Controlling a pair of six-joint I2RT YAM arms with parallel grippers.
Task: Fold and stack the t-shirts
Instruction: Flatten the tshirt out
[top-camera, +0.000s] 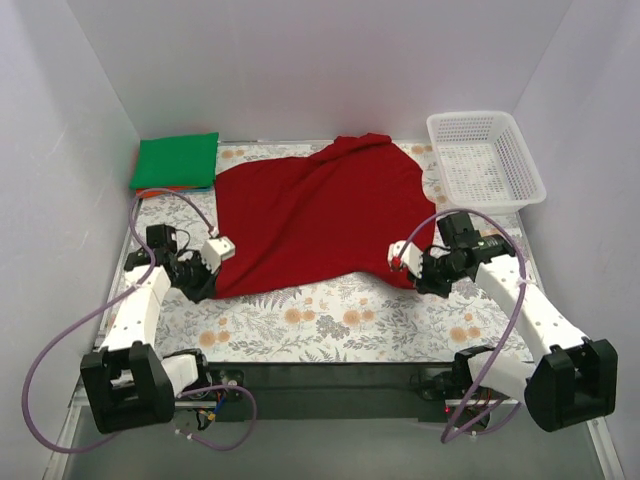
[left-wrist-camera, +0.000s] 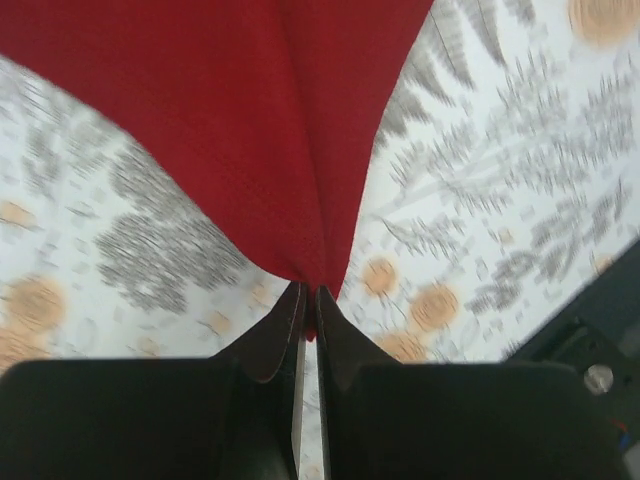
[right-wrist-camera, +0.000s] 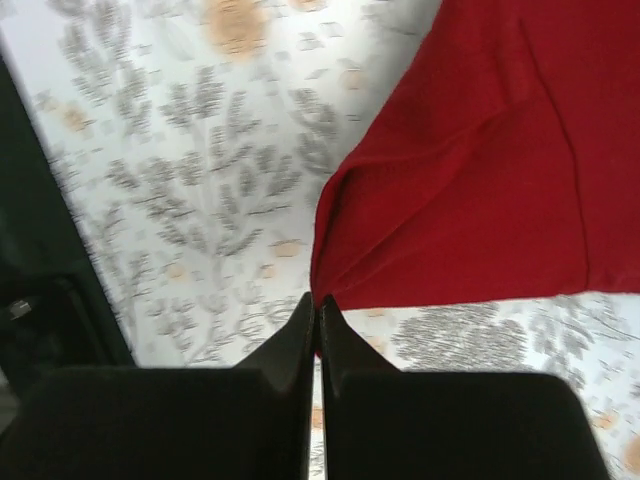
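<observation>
The dark red t-shirt lies spread over the middle of the flowered table. My left gripper is shut on its near left corner, seen stretched from the fingertips in the left wrist view. My right gripper is shut on its near right corner, a folded hem in the right wrist view. The bright green t-shirt lies folded at the back left on top of the orange t-shirt, of which only a thin edge shows.
A white lattice basket stands at the back right. White walls close in the table on three sides. The flowered tablecloth shows bare along the near side, ahead of the black front rail.
</observation>
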